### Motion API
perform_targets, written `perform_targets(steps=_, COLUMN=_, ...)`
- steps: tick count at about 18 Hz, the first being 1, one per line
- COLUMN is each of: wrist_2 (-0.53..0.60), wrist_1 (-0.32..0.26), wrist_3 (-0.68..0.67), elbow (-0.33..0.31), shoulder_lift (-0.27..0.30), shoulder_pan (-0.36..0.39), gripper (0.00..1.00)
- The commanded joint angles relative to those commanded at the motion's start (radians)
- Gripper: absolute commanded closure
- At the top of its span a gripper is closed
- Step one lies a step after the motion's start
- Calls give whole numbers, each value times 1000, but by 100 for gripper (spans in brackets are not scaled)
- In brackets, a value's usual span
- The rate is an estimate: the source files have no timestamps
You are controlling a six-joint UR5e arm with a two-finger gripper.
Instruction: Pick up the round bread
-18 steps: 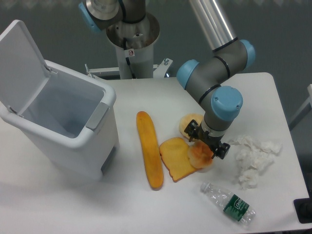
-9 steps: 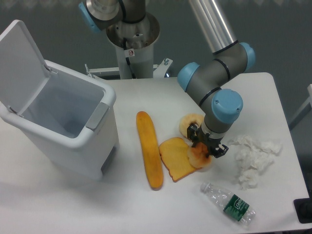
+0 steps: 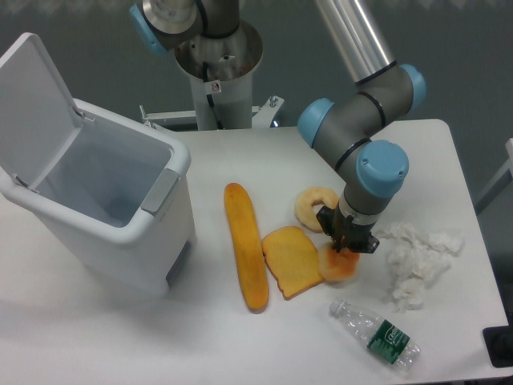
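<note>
The round bread is a small golden-orange bun lying on the white table, touching the right edge of the flat orange toast slice. My gripper points straight down onto the bun's top. Its dark fingers are drawn close together and pinch the bun's upper part. The fingertips are partly hidden against the bun. The bun rests low, at table level.
A pale ring-shaped bread lies just behind the gripper. A long orange baguette lies left of the toast. Crumpled white tissue lies to the right, and a plastic bottle in front. An open white bin stands at the left.
The fingers have closed from wide apart around the bun to narrow. The gripper and the bun have shifted a little right and toward the front, uncovering the ring-shaped bread.
</note>
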Motion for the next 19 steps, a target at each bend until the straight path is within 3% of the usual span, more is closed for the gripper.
perform_targets(steps=3, wrist_2=0, wrist_1=-46, wrist_3=2, elbow=69, shoulder_lift=-2, shoulder_pan=2, gripper=100)
perform_targets(steps=7, wrist_2=2, wrist_1=-208, wrist_3=15, elbow=219, shoulder_lift=-18, shoulder_pan=2, gripper=100)
perform_targets(steps=11, wrist_2=5, wrist_1=-241, wrist_3=54, elbow=284, shoulder_lift=-17, shoulder_pan=2, gripper=100)
perform_targets(steps=15, wrist_2=81, wrist_1=-345, wrist_3=112, elbow=374, shoulder_lift=-25, shoulder_pan=2, gripper=100)
perform_targets(steps=19, wrist_2=95, wrist_1=-354, wrist_3=138, elbow=390, shoulder_lift=-15, shoulder_pan=2, gripper=100)
